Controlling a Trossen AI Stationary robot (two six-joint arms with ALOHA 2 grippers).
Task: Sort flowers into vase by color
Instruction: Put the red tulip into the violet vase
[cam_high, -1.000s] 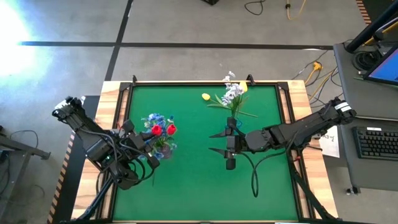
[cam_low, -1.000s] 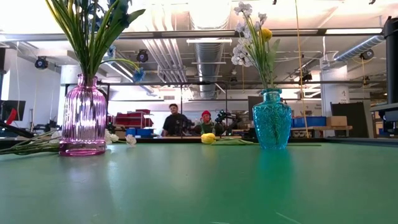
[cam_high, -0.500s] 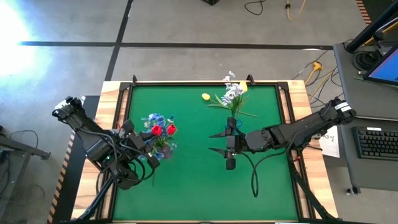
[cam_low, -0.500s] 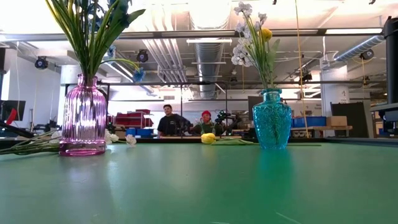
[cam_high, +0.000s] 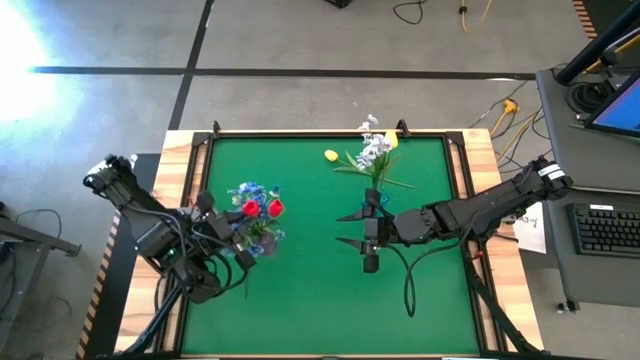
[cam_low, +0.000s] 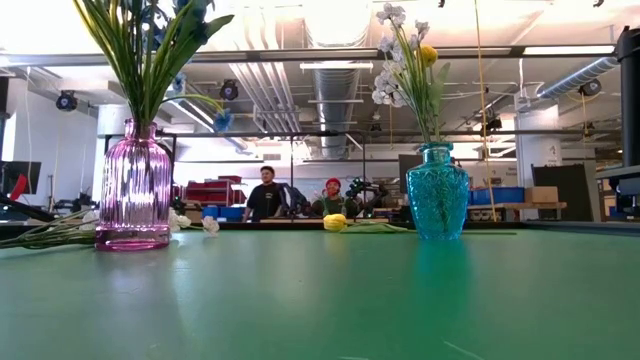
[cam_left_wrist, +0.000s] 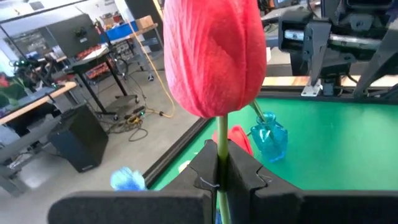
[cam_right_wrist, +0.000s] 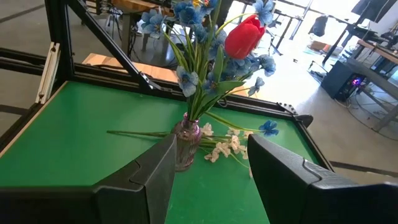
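Holding: we see a red tulip (cam_left_wrist: 214, 56) upright above the left tool (cam_left_wrist: 222, 177), over the pink vase (cam_right_wrist: 186, 144).
Left tool: clamped tight on its stem.
Right tool (cam_right_wrist: 208, 163): half open, empty, mid-bench.

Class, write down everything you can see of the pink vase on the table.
The pink vase looks like clear ribbed glass, with a narrow neck and wider round body. It stands upright on the green table, on the left arm's side. Blue flowers on green stems fill its neck. Loose white flowers and stems lie on the table by its base. No claw touches it.
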